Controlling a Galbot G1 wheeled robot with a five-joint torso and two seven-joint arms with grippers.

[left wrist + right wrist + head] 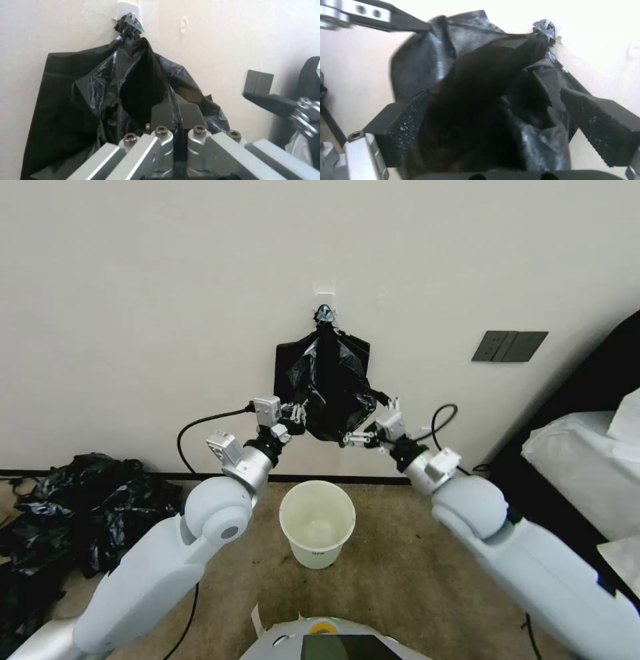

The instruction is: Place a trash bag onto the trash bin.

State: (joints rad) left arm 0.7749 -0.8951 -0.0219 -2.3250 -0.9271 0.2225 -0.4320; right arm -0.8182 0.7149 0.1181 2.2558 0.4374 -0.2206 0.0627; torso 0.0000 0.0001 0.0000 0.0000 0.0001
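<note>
The step in hand is pulling the thin glossy black trash bag (pixel 331 383) off its wall hook (pixel 325 313), above the cream-white round plastic bin (pixel 317 522). The left gripper (pixel 298 415) pinches its edge; the right gripper (pixel 506 130) is spread around it and must close next

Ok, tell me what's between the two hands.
The trash bag fills the gap between the left hand and the right hand, clearest in the head view.
</note>
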